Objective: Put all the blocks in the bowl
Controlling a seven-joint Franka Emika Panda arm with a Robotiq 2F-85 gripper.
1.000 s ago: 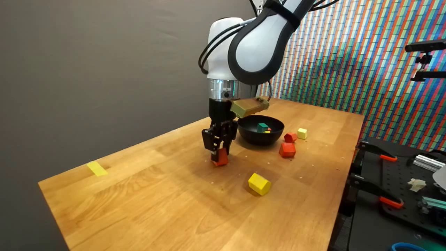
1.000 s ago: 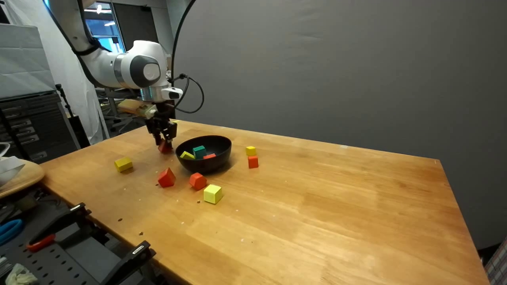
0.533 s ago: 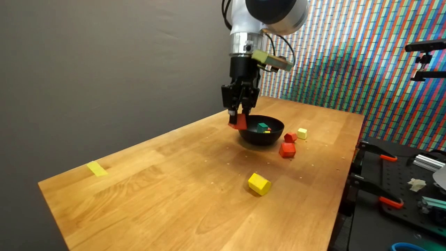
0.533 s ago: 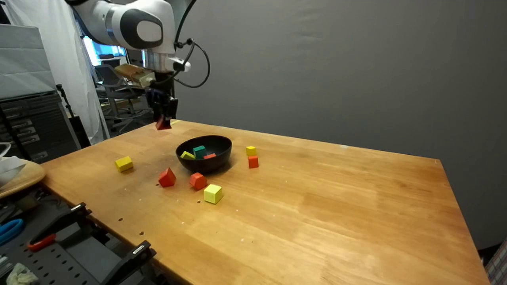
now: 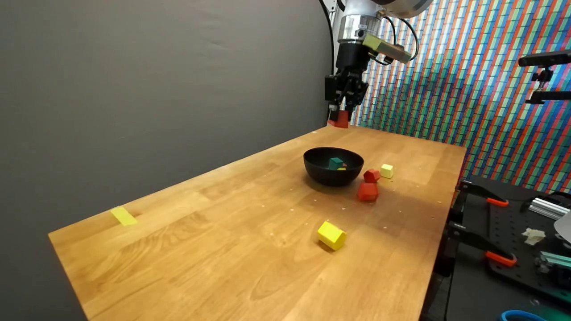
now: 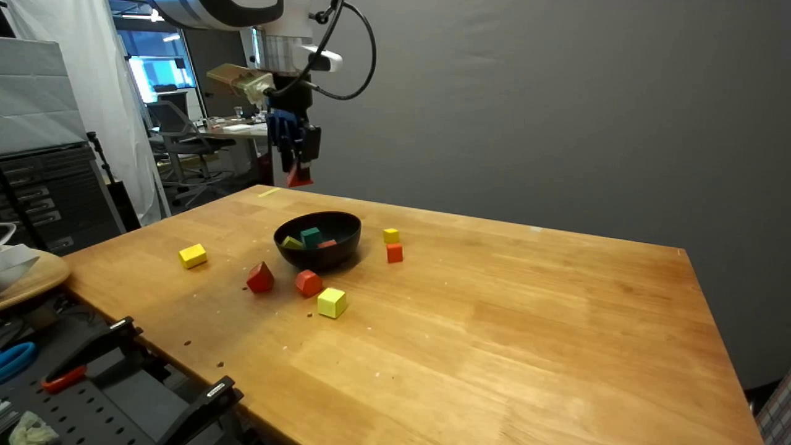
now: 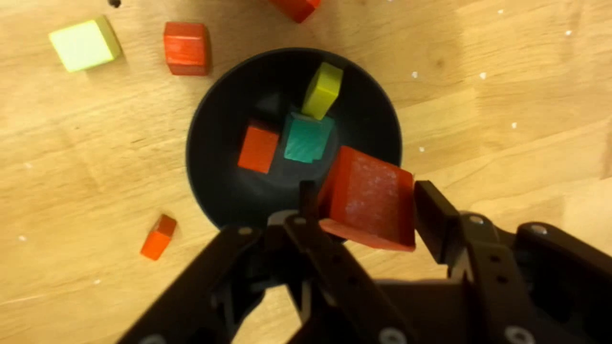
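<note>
A red block has gone up off the counter, pinched between fingers that stand partway apart. It looks to be over the black bowl, so it may soon go in.

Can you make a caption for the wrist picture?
Red block in the hand; green block, yellow block and another red block in the black bowl.

Soft light brightens the tabletop, grey wall stays dim, bluish glow in far background, diffuse shadow beside the bowl; wrist view slightly soft, pale yellow block bleached nearly white.
</note>
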